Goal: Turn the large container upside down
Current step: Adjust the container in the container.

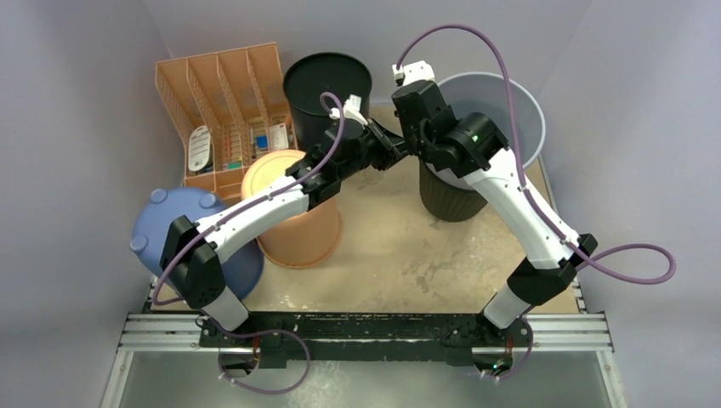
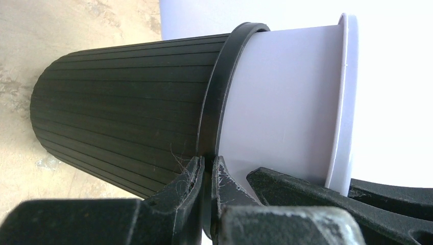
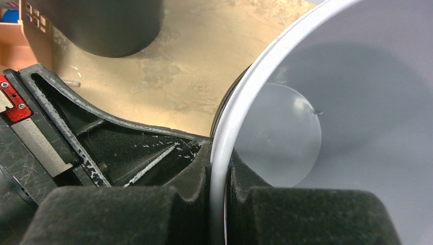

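Grey large container point(image 1: 520, 100) nested in ribbed bin point(image 1: 448, 201): right pincer point(image 3: 218, 164) grips its rim, left pincer point(image 2: 208, 169) the bin's; next, presumably lift out, invert.

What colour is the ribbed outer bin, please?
The ribbed bin is black; clearest in the left wrist view.

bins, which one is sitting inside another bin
The pale grey bin: it is nested in the ribbed black bin on the right. The orange bin, blue bin and plain black bin each stand alone.
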`<state>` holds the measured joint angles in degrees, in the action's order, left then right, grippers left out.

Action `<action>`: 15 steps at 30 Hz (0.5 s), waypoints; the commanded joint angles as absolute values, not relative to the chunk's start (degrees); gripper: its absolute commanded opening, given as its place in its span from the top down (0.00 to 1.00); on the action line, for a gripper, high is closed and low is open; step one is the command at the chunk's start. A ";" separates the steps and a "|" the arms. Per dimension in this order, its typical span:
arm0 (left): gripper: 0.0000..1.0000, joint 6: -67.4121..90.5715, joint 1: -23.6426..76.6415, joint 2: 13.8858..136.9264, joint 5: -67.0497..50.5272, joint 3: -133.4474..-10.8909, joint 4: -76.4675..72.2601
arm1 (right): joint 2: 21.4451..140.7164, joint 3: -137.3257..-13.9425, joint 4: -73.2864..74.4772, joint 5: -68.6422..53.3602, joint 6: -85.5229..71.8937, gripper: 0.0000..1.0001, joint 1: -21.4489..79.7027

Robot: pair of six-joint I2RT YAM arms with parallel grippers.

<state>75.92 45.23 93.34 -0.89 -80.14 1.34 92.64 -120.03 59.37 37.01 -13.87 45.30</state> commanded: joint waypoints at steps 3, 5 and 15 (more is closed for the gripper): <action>1.00 71.21 45.17 104.11 4.91 -72.36 22.10 | 84.46 -127.38 38.97 35.07 -14.39 1.00 48.69; 1.00 71.08 45.17 104.28 4.88 -71.81 21.97 | 83.96 -126.76 39.47 35.07 -14.48 1.00 48.69; 1.00 70.92 45.18 105.60 4.12 -70.57 20.54 | 81.73 -128.13 38.29 33.55 -14.42 1.00 48.69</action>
<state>76.07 45.54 93.91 -1.65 -77.28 -4.12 92.44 -119.55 60.14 36.47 -13.85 44.71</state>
